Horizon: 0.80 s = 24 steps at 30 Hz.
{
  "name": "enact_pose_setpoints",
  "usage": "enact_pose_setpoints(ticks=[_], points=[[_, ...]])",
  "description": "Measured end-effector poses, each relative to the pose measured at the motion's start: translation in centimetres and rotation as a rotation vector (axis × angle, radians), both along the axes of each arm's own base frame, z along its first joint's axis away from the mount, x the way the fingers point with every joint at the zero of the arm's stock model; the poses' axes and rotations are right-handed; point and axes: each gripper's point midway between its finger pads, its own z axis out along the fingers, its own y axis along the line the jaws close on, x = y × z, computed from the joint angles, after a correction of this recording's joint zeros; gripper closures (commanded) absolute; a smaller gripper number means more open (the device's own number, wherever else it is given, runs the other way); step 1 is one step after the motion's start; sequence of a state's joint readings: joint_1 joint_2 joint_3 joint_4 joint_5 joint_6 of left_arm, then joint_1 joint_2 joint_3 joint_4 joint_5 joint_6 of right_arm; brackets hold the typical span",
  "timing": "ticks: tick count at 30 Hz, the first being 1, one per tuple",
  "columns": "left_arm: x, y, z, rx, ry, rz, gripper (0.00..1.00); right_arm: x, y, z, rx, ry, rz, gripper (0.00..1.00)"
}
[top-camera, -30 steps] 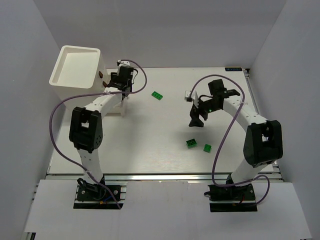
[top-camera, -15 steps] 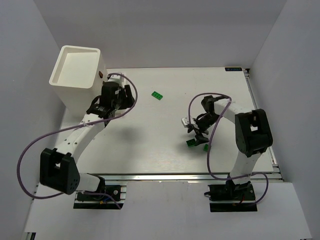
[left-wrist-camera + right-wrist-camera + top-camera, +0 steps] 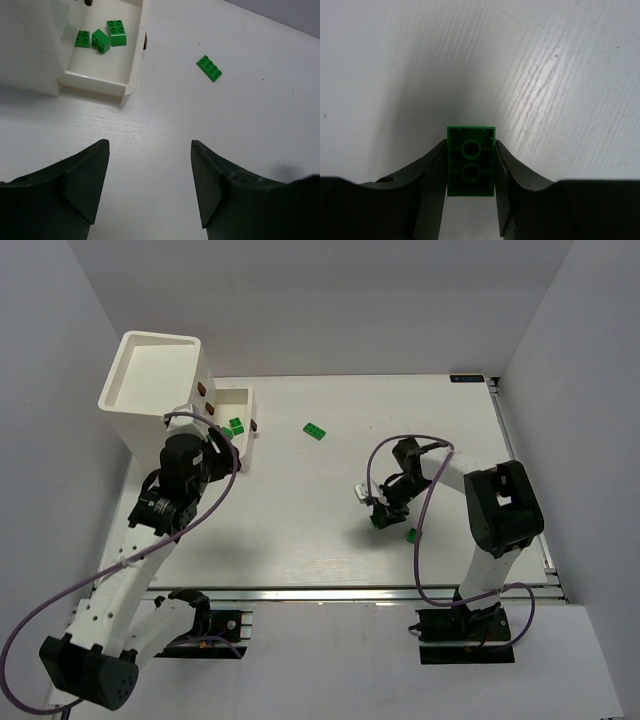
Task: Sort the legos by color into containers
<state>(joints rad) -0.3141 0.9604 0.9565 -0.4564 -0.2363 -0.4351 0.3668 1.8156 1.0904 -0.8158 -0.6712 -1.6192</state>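
My right gripper (image 3: 381,516) is low at the table and shut on a dark green brick (image 3: 470,167), whose hollow underside faces the wrist camera. A small green brick (image 3: 412,535) lies just to its right. A flat green brick (image 3: 316,430) lies mid-table; it also shows in the left wrist view (image 3: 209,68). The tall white bin (image 3: 150,380) adjoins the low tray (image 3: 247,400), which holds three green bricks (image 3: 102,37). My left gripper (image 3: 150,142) is open and empty above bare table, just in front of the tray (image 3: 131,80).
White enclosure walls stand on the left, back and right. The table's metal front edge (image 3: 320,592) runs along the arm bases. Purple cables loop off both arms.
My left arm drew back from the tray, uncovering the green bricks in it. My right gripper dropped onto the green brick near mid-table and closed on it.
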Motion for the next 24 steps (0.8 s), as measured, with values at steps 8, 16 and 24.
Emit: enact_pose_setpoints(ticks=[8, 16, 24], points=[[-3.8, 2.1, 0.4, -0.089, -0.041, 0.108, 0.23, 6.9, 8.1, 7.1, 0.192, -0.081, -0.173, 1.00], [-6.3, 3.6, 0.6, -0.158, -0.044, 0.193, 0.23, 13.9, 25.4, 15.7, 0.547, -0.038, -0.457, 1.00], [-7.5, 4.0, 0.9, -0.189, -0.014, 0.225, 0.23, 16.7, 34.9, 17.3, 0.852, 0.051, -0.626, 1.00]])
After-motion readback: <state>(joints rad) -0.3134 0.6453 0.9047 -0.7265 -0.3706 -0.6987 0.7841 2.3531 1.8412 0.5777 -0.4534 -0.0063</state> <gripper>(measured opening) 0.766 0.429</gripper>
